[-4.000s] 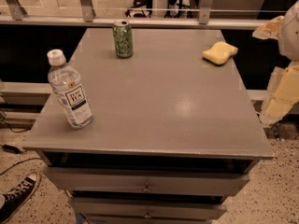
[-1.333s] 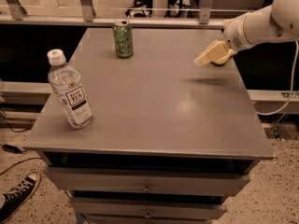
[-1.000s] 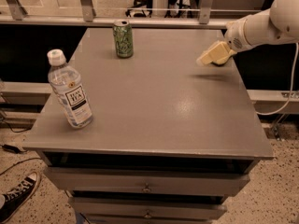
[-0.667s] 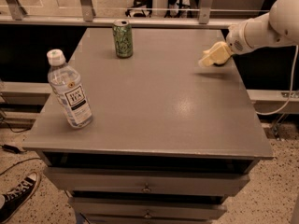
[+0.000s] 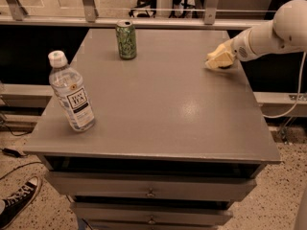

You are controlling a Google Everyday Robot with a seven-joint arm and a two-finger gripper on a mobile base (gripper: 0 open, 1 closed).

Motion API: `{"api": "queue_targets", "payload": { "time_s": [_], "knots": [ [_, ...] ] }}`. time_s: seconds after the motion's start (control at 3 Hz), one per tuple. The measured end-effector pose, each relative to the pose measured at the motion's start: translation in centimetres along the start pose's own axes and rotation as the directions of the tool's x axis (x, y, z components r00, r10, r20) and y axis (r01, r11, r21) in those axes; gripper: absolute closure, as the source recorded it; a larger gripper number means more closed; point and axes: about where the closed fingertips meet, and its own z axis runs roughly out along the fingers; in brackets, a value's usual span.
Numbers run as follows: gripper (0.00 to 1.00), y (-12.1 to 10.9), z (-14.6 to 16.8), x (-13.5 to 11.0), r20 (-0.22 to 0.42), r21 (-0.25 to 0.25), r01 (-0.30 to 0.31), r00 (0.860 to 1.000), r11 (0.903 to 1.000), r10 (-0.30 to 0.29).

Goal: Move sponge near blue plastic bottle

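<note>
My gripper (image 5: 218, 57) is at the back right of the grey table (image 5: 163, 109), low over the spot where the pale yellow sponge lay. The sponge is covered by the cream gripper and I cannot tell it apart from it. The white arm (image 5: 273, 30) reaches in from the right. The blue plastic bottle (image 5: 72, 92), clear with a white cap and a white-and-dark label, stands tilted at the front left of the table, far from the gripper.
A green drink can (image 5: 126, 40) stands at the back centre-left. Drawers (image 5: 151, 193) are below the tabletop. A metal railing (image 5: 144, 20) runs behind the table. A shoe (image 5: 17, 210) is on the floor at the bottom left. A cable (image 5: 292, 99) hangs at the right.
Four seconds ago the sponge lay uncovered and the arm was off to the right. The arm has since reached in over the sponge. In the last second the gripper has barely moved.
</note>
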Motion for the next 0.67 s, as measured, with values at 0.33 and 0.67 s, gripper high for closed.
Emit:
{"api": "queue_targets", "payload": {
  "time_s": [0.33,0.67],
  "knots": [
    [0.56,0.6,-0.2,-0.7,0.028,-0.026,-0.011,1.0,0.9996,0.012],
    [0.8,2.4,-0.8,-1.9,0.071,-0.076,0.004,0.997,0.9971,0.001]
  ]
}}
